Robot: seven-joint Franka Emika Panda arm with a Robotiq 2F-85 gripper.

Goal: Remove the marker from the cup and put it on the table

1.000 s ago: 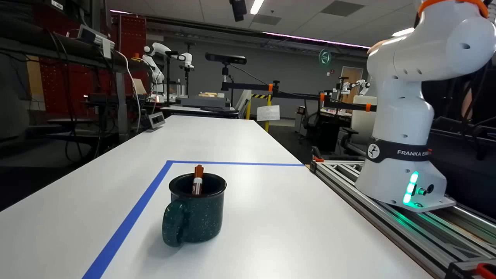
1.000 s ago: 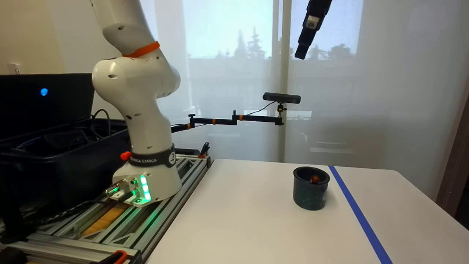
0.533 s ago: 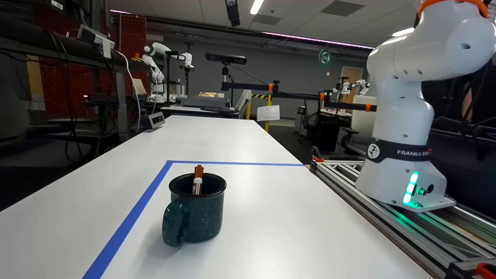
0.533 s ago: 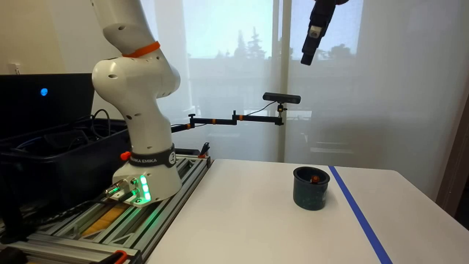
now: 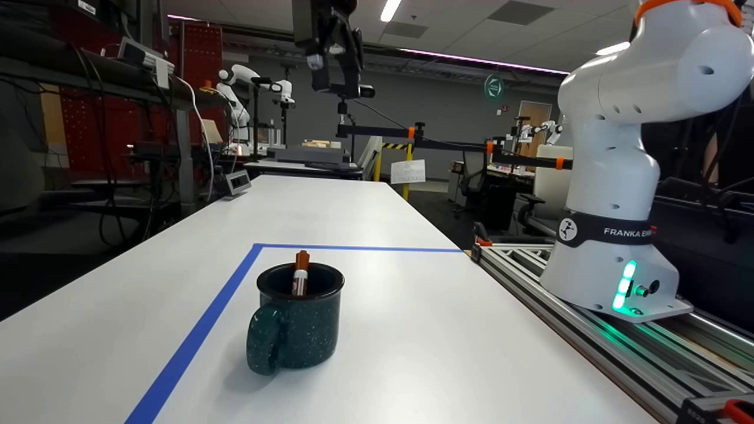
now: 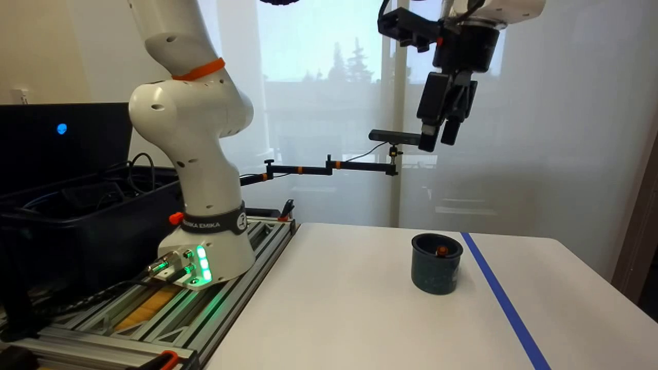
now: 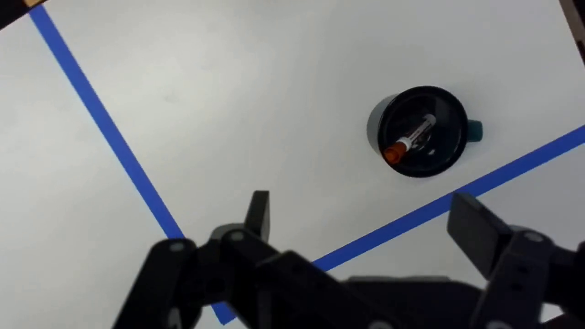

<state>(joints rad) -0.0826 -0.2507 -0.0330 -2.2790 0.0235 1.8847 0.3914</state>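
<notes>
Our gripper point(image 6: 439, 139) high, jaws wide apart, empty; marker point(image 5: 301, 274) leaning in cup point(image 5: 307, 331), near us on table point(image 5: 430, 330) in an exterior view.

“FRANKA EMIKA” can partly be read on the arm collar point(image 5: 612, 229) in both exterior views; toward nine o'clock in an exterior view, a blue emblem point(image 6: 61, 129) is borne by a black panel point(image 6: 77, 154).

In an exterior view you face a grey wall point(image 5: 442, 109) with a door point(image 5: 535, 109). Before the wall are chairs point(image 5: 551, 184) and dark floor point(image 5: 439, 206); left of it, a red panel point(image 5: 203, 53); above it, ceiling point(image 5: 450, 17) and lit lamps point(image 5: 390, 10). An exterior view gives you a bright window point(image 6: 313, 46).
</notes>
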